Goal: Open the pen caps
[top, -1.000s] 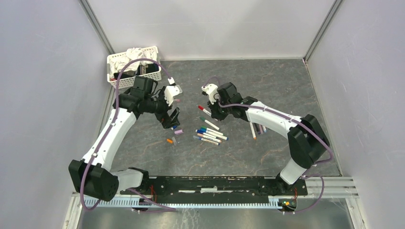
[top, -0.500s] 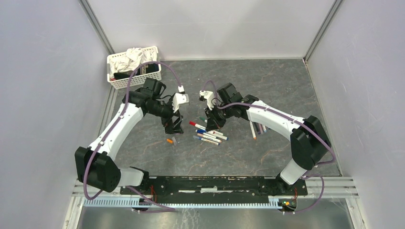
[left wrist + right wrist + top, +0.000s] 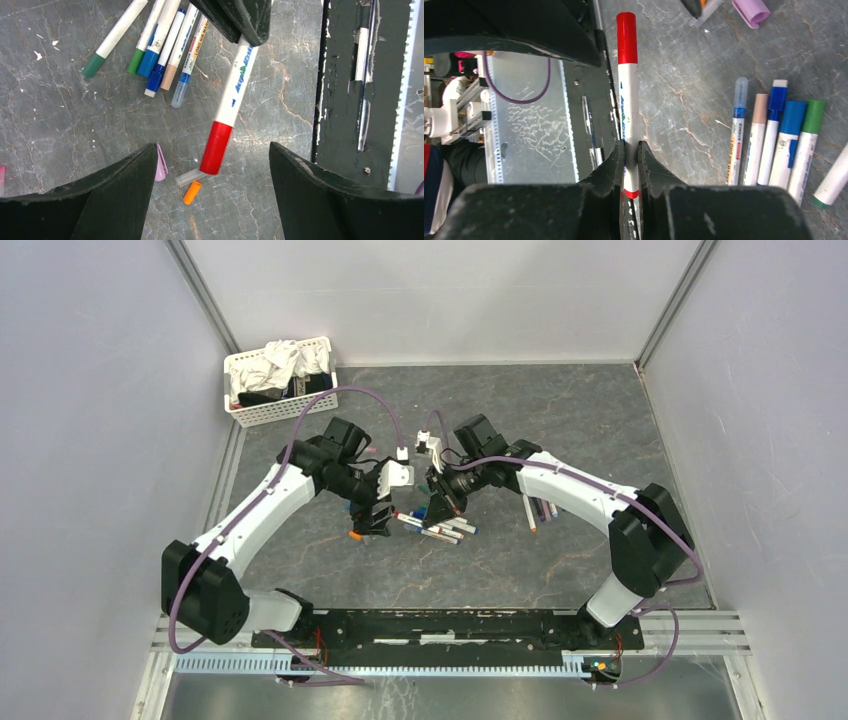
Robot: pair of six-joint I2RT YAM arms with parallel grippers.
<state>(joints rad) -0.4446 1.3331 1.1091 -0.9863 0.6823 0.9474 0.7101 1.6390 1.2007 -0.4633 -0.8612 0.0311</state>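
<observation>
My right gripper (image 3: pixel 631 146) is shut on the white barrel of a pen (image 3: pixel 628 100) with a red cap (image 3: pixel 627 37), and holds it above the table. The capped end points at my left gripper (image 3: pixel 212 150), which is open and empty, and the red cap (image 3: pixel 216 147) hangs at its fingertips' level between them without touching. In the top view the two grippers (image 3: pixel 375 520) (image 3: pixel 440 502) face each other closely. Loose orange (image 3: pixel 192 192), clear (image 3: pixel 190 177) and purple (image 3: pixel 160 162) caps lie on the table below.
Several capped pens (image 3: pixel 440 530) lie side by side under the grippers, also in the right wrist view (image 3: pixel 774 145). A few pens (image 3: pixel 540 510) lie further right. A white basket (image 3: pixel 278 380) with rags stands at the back left. The rail (image 3: pixel 350 100) runs along the near edge.
My right gripper has lifted the red-capped pen off the table and carried it left. My left arm has swung right and nearer, bringing its open jaws up to the red cap.
</observation>
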